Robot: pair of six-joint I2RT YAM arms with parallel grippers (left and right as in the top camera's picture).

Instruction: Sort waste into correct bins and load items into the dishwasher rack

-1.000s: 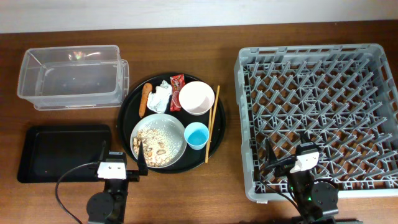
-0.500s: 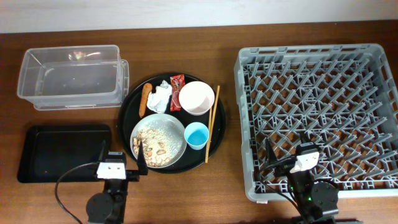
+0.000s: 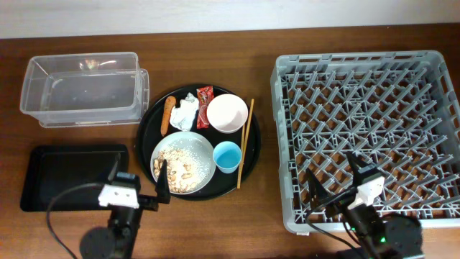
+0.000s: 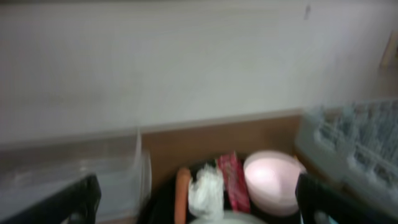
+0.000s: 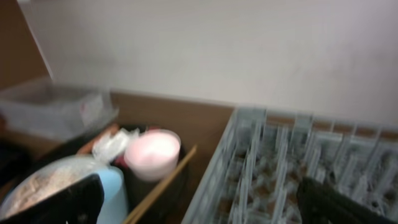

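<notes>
Left end effector [image 3: 139,173] hangs high over the near edge of the surface [image 3: 215,43], fingers spread wide and holding nothing, between the black tray [image 3: 72,176] and the plate [image 3: 205,147]. Behind the black tray sits the tub [image 3: 83,90]; both bins look empty.

All the waste and all the dishes are on the round tray [image 3: 154,119] in the middle. The stick [image 3: 167,115], napkin [image 3: 187,113] and wrapper [image 3: 204,106] lie side by side at its far left. The bowl [image 3: 227,113] is just right of the wrapper. The plate at the near left carries the scraps [image 3: 176,169], with the cup [image 3: 227,156] just beside it. The chopsticks [image 3: 246,140] lie along the right rim.

The rack [image 3: 374,108] on the right has nothing in it. The right end effector [image 3: 332,173] hovers over its near left corner, fingers apart and empty.

Judging by this, the task is at its very start and no item is sorted or loaded. A sensible first move for the left arm is to reach forward over the plate to the stick or napkin, close on it without nudging its neighbours, and carry it left to a bin. The right arm would need to swing left for the chopsticks or cup. The thin chopsticks call for a low, precise pinch.
</notes>
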